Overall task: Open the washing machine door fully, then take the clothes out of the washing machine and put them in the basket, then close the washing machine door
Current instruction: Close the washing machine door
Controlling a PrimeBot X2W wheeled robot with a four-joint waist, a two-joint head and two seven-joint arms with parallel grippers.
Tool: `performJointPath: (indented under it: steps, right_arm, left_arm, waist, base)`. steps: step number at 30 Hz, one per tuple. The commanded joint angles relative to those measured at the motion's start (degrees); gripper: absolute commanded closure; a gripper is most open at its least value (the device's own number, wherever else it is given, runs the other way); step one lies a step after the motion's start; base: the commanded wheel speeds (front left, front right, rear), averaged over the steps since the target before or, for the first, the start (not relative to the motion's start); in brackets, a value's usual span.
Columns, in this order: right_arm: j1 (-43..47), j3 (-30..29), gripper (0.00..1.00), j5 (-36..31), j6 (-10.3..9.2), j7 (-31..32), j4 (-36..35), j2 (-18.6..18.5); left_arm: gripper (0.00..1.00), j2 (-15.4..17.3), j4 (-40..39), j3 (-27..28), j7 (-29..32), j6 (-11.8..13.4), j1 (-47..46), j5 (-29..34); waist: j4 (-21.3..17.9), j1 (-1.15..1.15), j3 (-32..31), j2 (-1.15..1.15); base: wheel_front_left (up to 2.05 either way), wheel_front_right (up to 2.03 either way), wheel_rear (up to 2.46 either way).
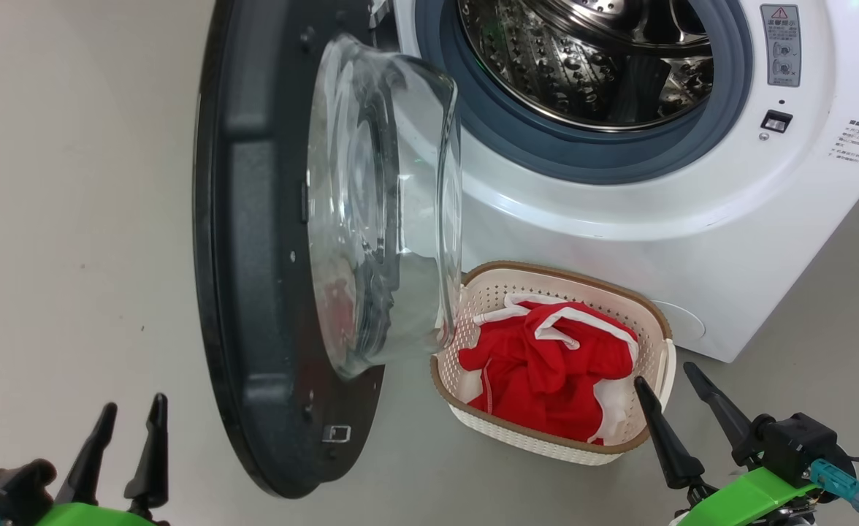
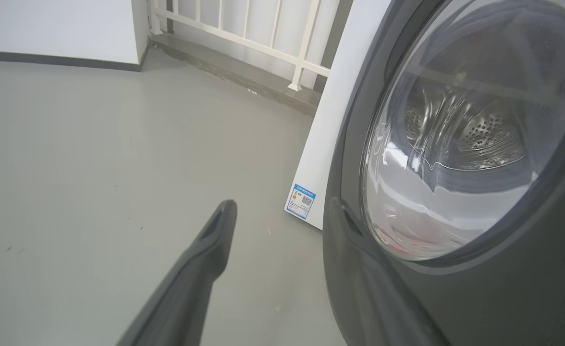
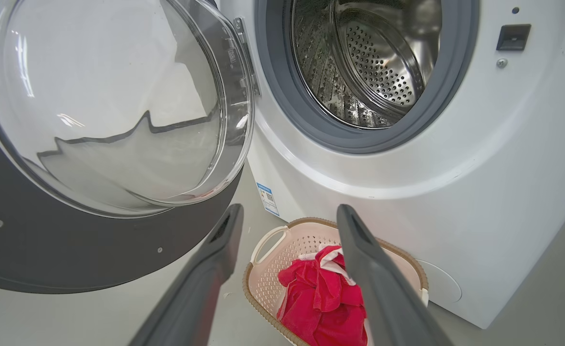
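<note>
On floor before big white front-loading washing machine (image 1: 619,241): bright red white-trimmed clothes (image 1: 546,365) lie in small cream perforated basket (image 1: 546,267). Round black-rimmed glass door (image 1: 254,292) hangs open. Left gripper (image 1: 135,402) and right gripper (image 1: 663,372) both spread wide, empty. Risk: closing door's glass bulge clips nearby basket; weak push leaves door unlatched.

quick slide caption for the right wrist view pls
Open right gripper facing a cream perforated basket of red clothes, beside the open black-rimmed glass door and steel drum.
</note>
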Motion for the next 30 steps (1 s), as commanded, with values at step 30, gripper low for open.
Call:
performJointPath:
  steps: [30]
  right_arm:
    - [-0.81,-0.73,0.0,-1.04,0.28,-0.36,-2.43,0.19]
  left_arm:
    - [0.0,-11.92,-14.8,14.84,-0.7,-0.33,6.03,28.0]
  waist:
    - [-1.21,0.0,-0.17,0.0]
  base:
    - [0.0,0.0,0.0]
